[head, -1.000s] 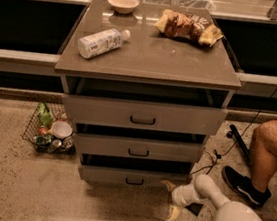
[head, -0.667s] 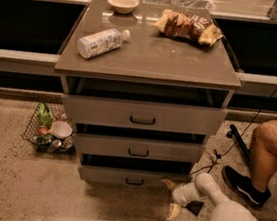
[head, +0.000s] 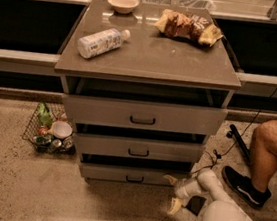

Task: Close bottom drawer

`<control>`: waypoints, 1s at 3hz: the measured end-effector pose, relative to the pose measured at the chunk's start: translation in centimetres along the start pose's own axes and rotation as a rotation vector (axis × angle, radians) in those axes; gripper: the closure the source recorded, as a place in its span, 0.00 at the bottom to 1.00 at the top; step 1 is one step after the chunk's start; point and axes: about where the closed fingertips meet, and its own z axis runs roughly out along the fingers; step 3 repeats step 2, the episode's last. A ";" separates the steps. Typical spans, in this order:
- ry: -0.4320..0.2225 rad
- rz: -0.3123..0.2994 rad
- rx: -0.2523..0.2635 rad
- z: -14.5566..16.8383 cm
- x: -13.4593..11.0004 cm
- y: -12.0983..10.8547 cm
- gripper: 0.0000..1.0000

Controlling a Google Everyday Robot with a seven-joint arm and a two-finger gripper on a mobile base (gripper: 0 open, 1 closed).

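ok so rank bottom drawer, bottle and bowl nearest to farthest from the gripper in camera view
Gripper: low, front right.
1. bottom drawer, just left of it
2. bottle, on top, front left
3. bowl, on top, back edge

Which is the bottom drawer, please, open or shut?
Open: the bottom drawer has a dark gap above it; the gripper is beside its right end.

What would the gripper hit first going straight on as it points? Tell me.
Probably the floor in front of the bottom drawer; the open gripper sits low, just right of it. Depth is unclear.
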 end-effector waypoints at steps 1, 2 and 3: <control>-0.014 0.003 0.005 -0.1 0.2 -0.6 0.00; -0.047 -0.019 -0.001 0.0 -0.1 -0.2 0.00; -0.047 -0.019 -0.001 0.0 -0.1 -0.2 0.00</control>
